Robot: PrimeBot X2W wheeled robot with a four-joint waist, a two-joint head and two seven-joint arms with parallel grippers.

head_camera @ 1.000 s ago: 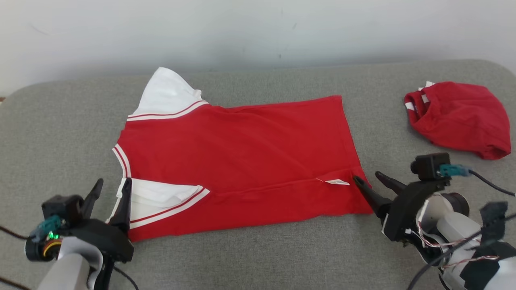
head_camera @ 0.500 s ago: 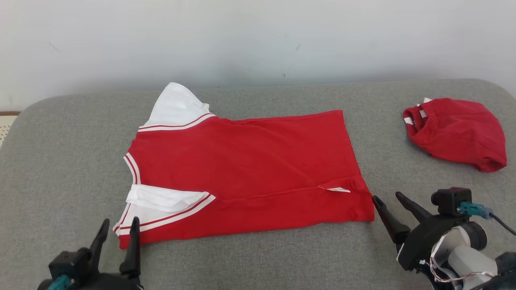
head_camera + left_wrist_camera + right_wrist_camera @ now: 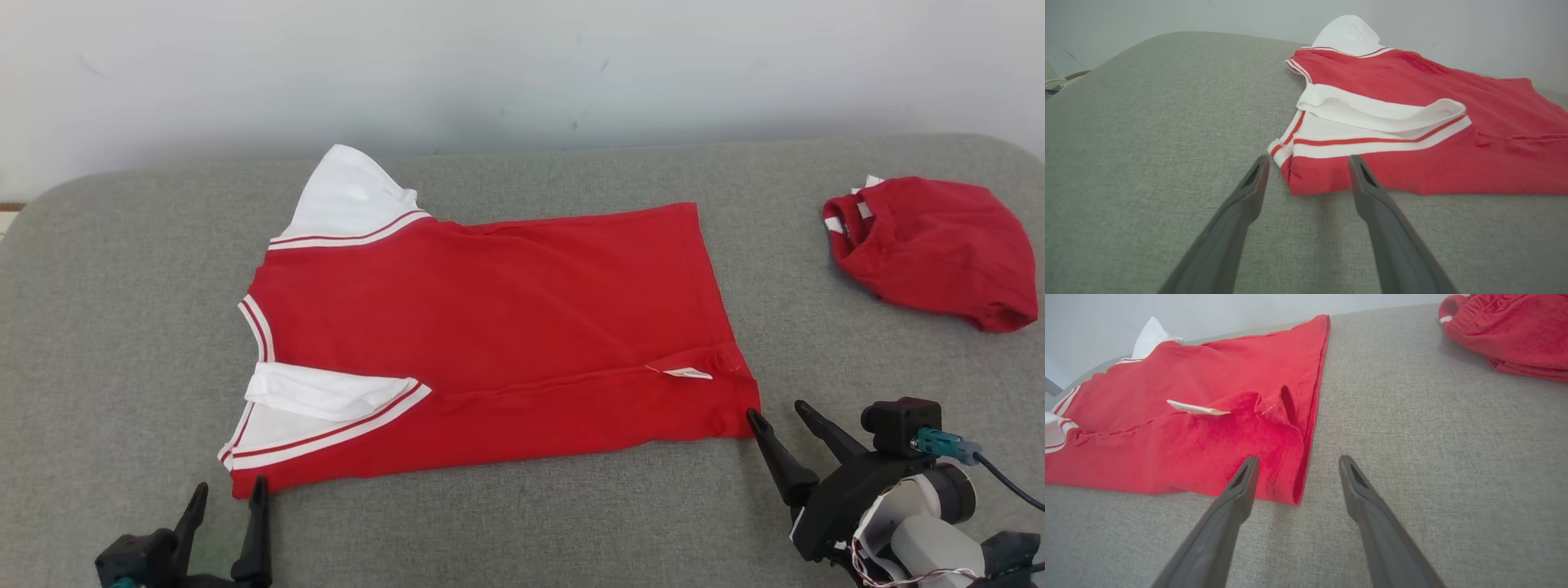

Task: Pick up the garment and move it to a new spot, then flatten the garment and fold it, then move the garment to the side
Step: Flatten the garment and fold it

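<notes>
The garment (image 3: 490,327) is a red shirt with white sleeves, lying flat across the grey cushion, its near long edge folded over. My left gripper (image 3: 229,490) stands open at the shirt's near left corner (image 3: 1290,179), which lies just beyond and between the fingertips. Open too, my right gripper (image 3: 775,408) points at the near right hem corner (image 3: 1294,490), its left fingertip over the cloth's edge. Neither gripper holds anything. A white label (image 3: 1196,409) sticks up near that hem.
A second red garment (image 3: 931,249) lies crumpled at the far right of the grey cushion (image 3: 122,327). A pale wall (image 3: 522,65) rises behind the cushion's back edge. Bare cushion runs along the front and left.
Both grippers have drawn back from the shirt toward the cushion's front edge. The head camera has shifted, so the whole picture moved. The shirt lies as before.
</notes>
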